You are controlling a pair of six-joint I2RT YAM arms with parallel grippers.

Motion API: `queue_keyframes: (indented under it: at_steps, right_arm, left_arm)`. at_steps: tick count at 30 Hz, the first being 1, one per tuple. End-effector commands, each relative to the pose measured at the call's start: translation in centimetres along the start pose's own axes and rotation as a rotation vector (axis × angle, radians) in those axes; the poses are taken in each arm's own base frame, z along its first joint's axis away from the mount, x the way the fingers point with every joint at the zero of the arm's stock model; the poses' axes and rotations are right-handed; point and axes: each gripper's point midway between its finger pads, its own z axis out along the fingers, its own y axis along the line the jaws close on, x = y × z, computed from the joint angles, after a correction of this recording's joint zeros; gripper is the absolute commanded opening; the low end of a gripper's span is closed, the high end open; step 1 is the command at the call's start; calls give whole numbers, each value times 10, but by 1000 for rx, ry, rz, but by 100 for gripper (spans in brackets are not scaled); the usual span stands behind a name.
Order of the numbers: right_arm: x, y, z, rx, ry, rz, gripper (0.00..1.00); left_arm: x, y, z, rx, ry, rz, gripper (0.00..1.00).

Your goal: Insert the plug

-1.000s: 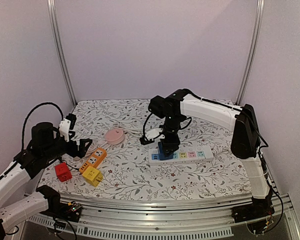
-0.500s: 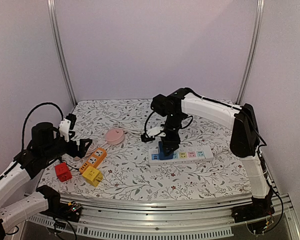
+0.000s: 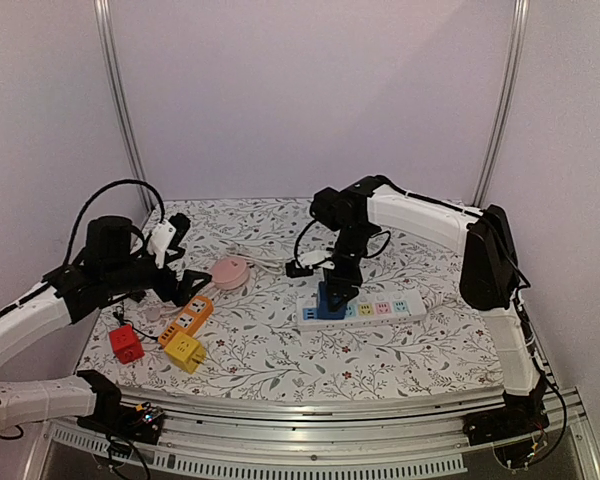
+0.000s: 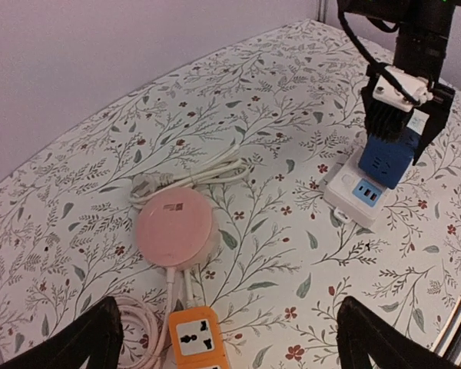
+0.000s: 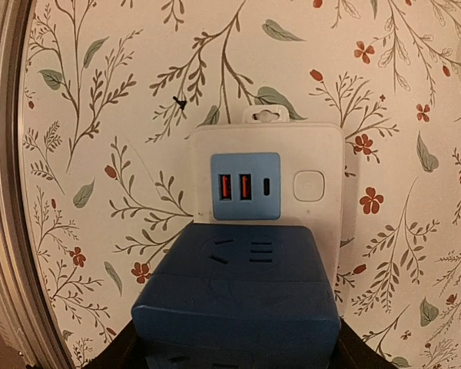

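R pincer clamped on blue plug; plug btwn its fingers, sitting on white strip directly under it, by the USB ports. L pincer open, pink hub just ahead.

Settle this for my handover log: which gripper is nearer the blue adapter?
Right. The right gripper clasps the blue adapter at the white power strip's left end. The left gripper hangs open far off to the left, near the pink round socket.
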Motion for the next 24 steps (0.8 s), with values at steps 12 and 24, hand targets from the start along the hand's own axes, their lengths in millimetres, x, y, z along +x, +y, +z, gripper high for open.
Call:
queue_keyframes:
  at_steps: [12, 24]
  right_arm:
    - [-6, -22, 29, 100, -20, -42, 0]
    - [42, -10, 102, 39, 243, 29, 0]
  left_arm:
    - [-13, -147, 104, 540, -129, 155, 92]
    - [-6, -125, 69, 410, -146, 270, 90]
